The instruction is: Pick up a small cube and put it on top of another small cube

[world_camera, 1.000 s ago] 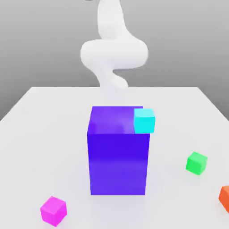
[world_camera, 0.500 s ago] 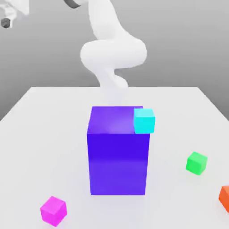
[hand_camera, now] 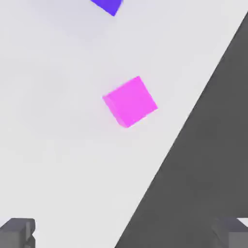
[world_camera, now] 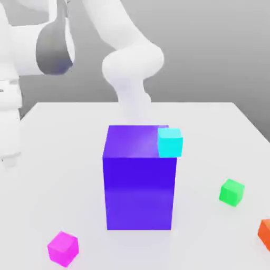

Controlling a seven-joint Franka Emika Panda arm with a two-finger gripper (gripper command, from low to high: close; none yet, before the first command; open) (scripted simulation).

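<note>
Magenta cube (world_camera: pixel 63 248) seen alone on tabltop (world_camera: pixel 58 174), clear of blue block's (world_camera: pixel 139 179) lower-left corner in exterior view; untouched. Gripper (hand_camera: pixel 124 232) held above it, fingers spread wide, empty, presumably lined up for descent. Cyan cube (world_camera: pixel 170 142) perched on block's top corner.

The white arm (world_camera: pixel 132 63) now swings out toward the exterior view's left of the big blue-purple block (world_camera: pixel 140 182), where earlier it coiled upright behind that block. Its forearm and wrist links (world_camera: pixel 13 79) now hang large above the table left of the block, a space bare before.
</note>
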